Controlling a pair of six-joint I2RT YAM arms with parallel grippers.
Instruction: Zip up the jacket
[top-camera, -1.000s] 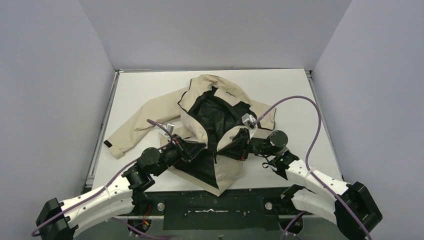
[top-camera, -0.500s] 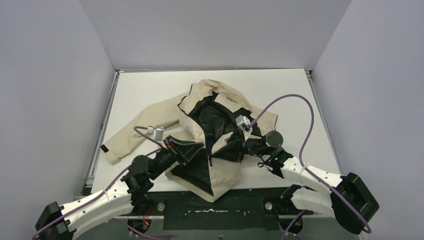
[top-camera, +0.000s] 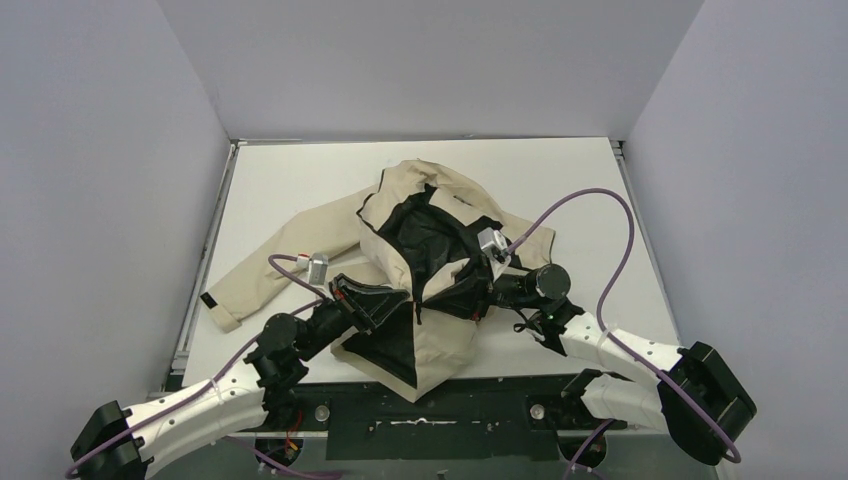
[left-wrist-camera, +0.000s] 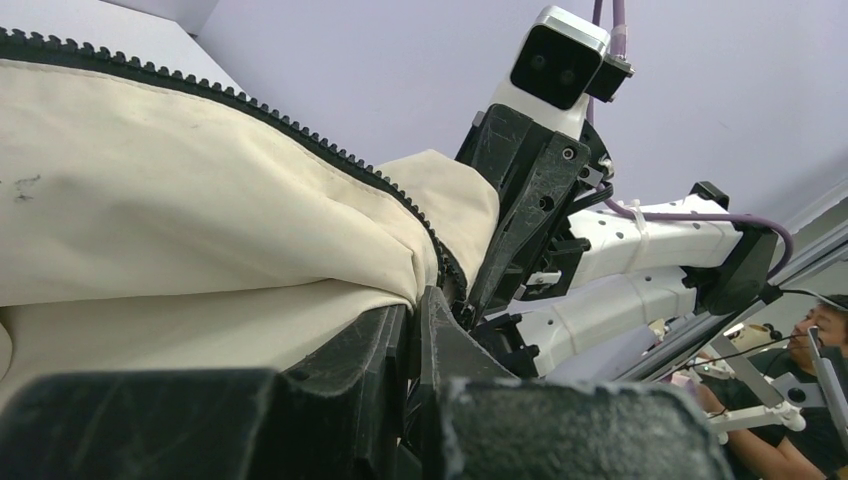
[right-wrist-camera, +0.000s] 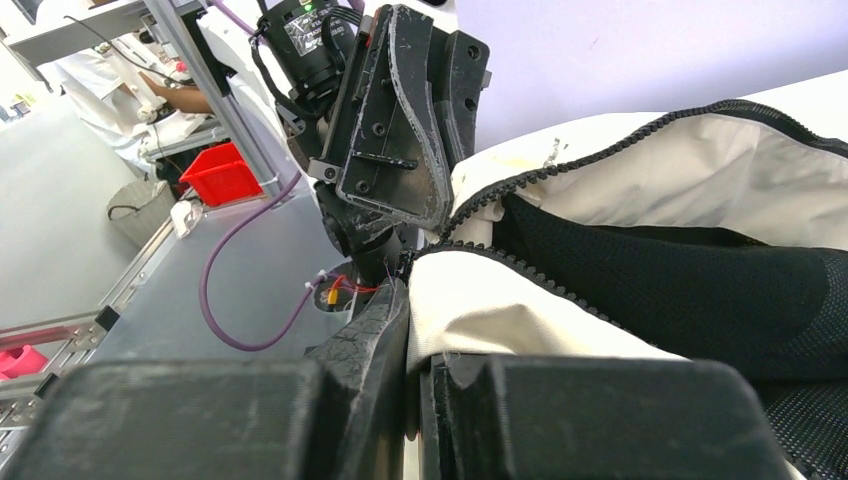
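Note:
The beige jacket (top-camera: 440, 190) lies open on the white table, its black lining (top-camera: 430, 235) showing. My left gripper (top-camera: 388, 298) is shut on the jacket's left front edge near the hem. In the left wrist view (left-wrist-camera: 415, 325) the jaws pinch beige cloth just below the dark zipper teeth (left-wrist-camera: 330, 150). My right gripper (top-camera: 472, 290) is shut on the other front edge. In the right wrist view (right-wrist-camera: 412, 335) the jaws pinch beige cloth beside the zipper teeth (right-wrist-camera: 600, 150). The two grippers face each other a short way apart. The zipper slider is hidden.
The jacket's left sleeve (top-camera: 270, 255) stretches toward the table's left edge, its black cuff tab (top-camera: 208, 300) close to it. Purple cables (top-camera: 590, 195) arc above the right arm. Grey walls enclose the table (top-camera: 300, 170) on three sides.
Both grippers have risen a little with the jacket's front edges in them. The hem has slid left and the two edges are closer together. Little has moved in the last half second.

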